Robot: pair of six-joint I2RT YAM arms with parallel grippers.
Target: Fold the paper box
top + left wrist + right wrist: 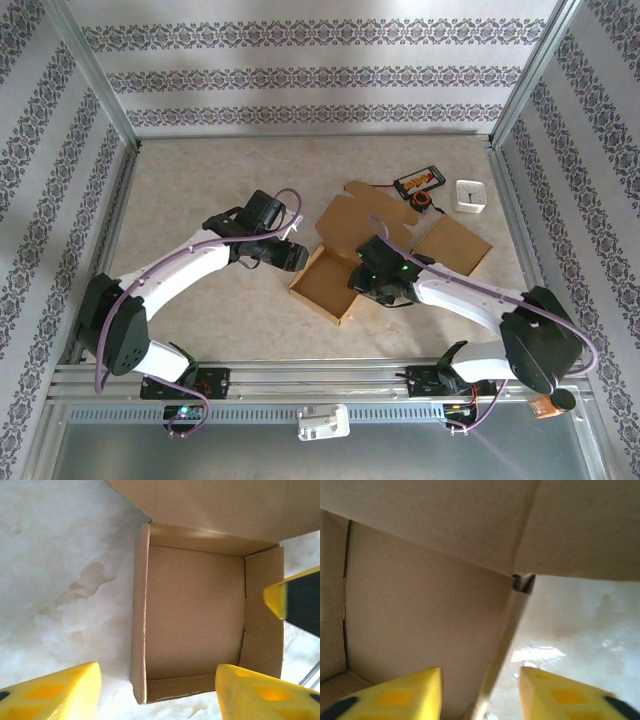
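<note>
One paper box [325, 282] sits open on the table [200, 190] — left end effector [293, 257] at its 9 o'clock, jaws wide, empty; right end effector [480, 690] straddles its 3 o'clock wall, jaws narrower, unclamped.

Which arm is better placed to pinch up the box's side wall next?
Right. The right gripper straddles the paper box's side wall, one finger inside, one outside. The left gripper hovers open above it.
</note>
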